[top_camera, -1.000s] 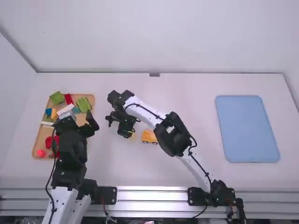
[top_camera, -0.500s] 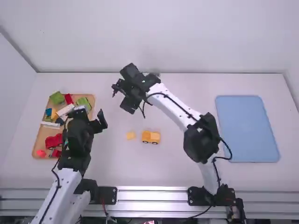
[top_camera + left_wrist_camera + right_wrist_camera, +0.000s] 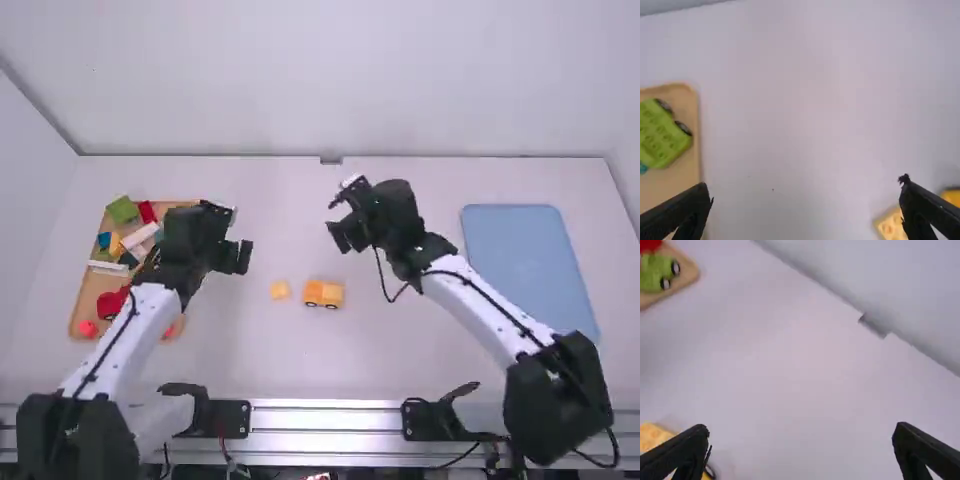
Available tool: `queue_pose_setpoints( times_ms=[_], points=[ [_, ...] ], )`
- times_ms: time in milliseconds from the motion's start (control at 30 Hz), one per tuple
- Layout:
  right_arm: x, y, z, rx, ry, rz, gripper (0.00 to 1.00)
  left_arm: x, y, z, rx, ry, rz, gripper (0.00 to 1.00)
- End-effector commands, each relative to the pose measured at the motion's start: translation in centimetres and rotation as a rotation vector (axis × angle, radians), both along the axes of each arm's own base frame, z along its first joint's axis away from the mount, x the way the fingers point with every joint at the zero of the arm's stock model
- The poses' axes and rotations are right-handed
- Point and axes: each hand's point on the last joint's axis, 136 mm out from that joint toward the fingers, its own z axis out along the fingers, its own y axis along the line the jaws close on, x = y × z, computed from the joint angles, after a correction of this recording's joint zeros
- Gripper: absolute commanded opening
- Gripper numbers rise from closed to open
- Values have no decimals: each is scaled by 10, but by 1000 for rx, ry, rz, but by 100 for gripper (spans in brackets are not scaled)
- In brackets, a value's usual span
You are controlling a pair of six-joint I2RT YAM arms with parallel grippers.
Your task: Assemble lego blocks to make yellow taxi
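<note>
my left gripper [image 3: 234,257] hangs just right of the tray [image 3: 87,292], fingers wide apart. my right gripper [image 3: 348,237] is farther right, its fingers apart too. the yellow car [image 3: 323,292] sits nearer than both, the yellow block [image 3: 280,290] just left of it.

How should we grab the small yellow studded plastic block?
From straight above, I'd pinch the small yellow studded plastic block by its near and far sides: studs face up, it looks squarish, and the yellow wheeled toy-car piece sits close on its right.
</note>
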Motion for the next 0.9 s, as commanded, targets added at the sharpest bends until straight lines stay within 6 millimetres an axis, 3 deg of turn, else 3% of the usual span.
queue_pose_setpoints(
  times_ms=[0,100,233,400,533,700,867],
  points=[
    [-20,-2,-18,80,52,74,98,7,-22,-1,114,36,-225,99],
    [-22,-16,-20,162,40,51,98,-4,-36,-21,246,178,-383,99],
    [-27,-26,-25,210,33,83,98,-19,-44,-46,386,297,-573,92],
    [-31,-38,-26,263,65,116,98,-35,-72,-65,307,321,-755,95],
    [-30,-41,-25,275,66,122,98,-35,-81,-73,259,307,-776,98],
    [-29,-43,-25,275,65,115,98,-37,-84,-99,229,339,-742,91],
    [-28,-42,-23,271,53,119,98,-39,-88,-126,257,410,-764,93]
  ],
)
